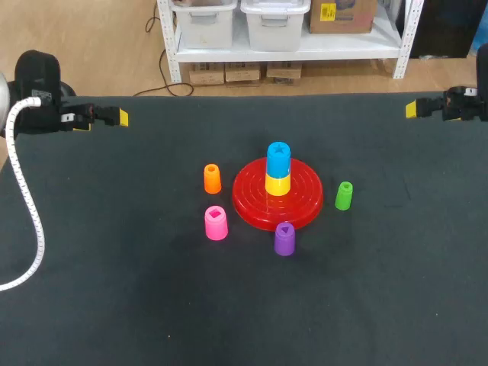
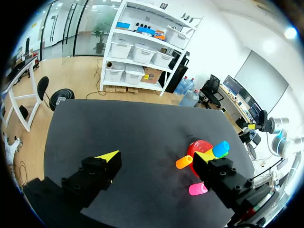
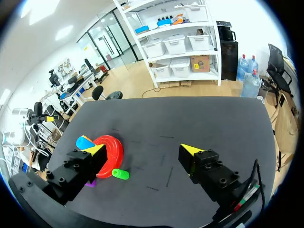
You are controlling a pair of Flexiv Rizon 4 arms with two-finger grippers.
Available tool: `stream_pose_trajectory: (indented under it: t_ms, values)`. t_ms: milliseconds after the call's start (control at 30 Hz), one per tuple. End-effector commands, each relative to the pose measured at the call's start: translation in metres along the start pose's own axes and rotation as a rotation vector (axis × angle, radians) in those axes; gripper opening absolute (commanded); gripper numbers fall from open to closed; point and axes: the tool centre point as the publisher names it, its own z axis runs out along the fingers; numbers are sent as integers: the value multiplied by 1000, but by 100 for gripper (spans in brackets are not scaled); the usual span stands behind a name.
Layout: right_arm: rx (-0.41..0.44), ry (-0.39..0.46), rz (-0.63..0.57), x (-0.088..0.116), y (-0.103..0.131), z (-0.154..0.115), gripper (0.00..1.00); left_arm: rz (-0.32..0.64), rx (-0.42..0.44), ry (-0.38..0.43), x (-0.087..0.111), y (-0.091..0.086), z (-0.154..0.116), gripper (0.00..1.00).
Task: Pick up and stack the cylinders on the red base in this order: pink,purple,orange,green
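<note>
Seen from above, a dark bench fills the frame. At its centre lies the red base (image 1: pixel 252 200), a round ridged disc. Two pieces are stacked on its middle: a yellow cylinder (image 1: pixel 277 184) below and a blue cylinder (image 1: pixel 278 159) on top of it.

The four cylinders I have to stack stand upright on the bench in a loose ring around the base. None of them is on it yet.
- The orange cylinder (image 1: pixel 212 178) is left of the base and slightly above centre.
- The pink cylinder (image 1: pixel 216 223) is below the orange one, off the base's lower left edge.
- The purple cylinder (image 1: pixel 284 239) stands right at the base's lower edge.
- The green cylinder (image 1: pixel 344 195) is just off its right edge.

They are far enough apart that each could probably be gripped from above without knocking its neighbour.

My left arm (image 1: pixel 46 91) enters at the upper left corner of the frame, and my right arm (image 1: pixel 465 103) enters at the upper right. Both are well away from the pieces, which leaves the middle of the bench in plain sight. My left jaws are spread wide and hold nothing. From the wrist, the orange and pink cylinders show far ahead of them, near one finger. My right jaws are also spread wide and empty, with the base and the green cylinder far ahead.

Stacking has not begun. Pink goes first. It stands on my left arm's side, so I judge that arm better placed to fetch it. It would have to sit on top of the blue cylinder, since that one already tops the stack.
</note>
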Motion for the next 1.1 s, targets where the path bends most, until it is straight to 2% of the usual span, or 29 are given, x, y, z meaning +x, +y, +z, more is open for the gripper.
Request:
stream_pose_trajectory:
  t_ms: [33,100,200,267,333,367,400,467,500,733,800,867,967,1000,1067,1100]
  values:
    - [1,1,0,0,0,-1,100,32,-22,1,0,-2,0,100]
    - [1,1,0,0,0,-1,100,54,-17,5,1,-2,1,100]
    - [1,1,0,0,0,-1,100,183,68,13,6,-2,1,100]
    - [1,1,0,0,0,-1,100,292,199,32,13,-1,-3,100]
    - [1,1,0,0,0,-1,100,439,404,75,23,2,-12,100]
    - [1,1,0,0,0,-1,100,487,452,107,27,6,-16,100]
    - [1,1,0,0,0,-1,100,510,457,98,29,9,-18,100]
    - [1,1,0,0,0,-1,100,469,506,112,29,15,-21,100]
    - [1,1,0,0,0,-1,100,422,510,96,26,18,-22,100]
    - [1,1,0,0,0,-1,100,422,510,96,26,18,-22,100]
    - [1,1,0,0,0,-1,100,494,592,120,29,10,-24,100]
    - [1,1,0,0,0,-1,100,634,643,155,37,4,-26,100]
    - [1,1,0,0,0,-1,100,867,649,216,55,-2,-30,100]
    - [1,1,0,0,0,-1,100,916,638,225,61,-3,-30,100]
    - [1,1,0,0,0,-1,100,915,649,247,68,-4,-28,100]
    - [1,1,0,0,0,-1,100,925,628,236,71,-5,-27,100]
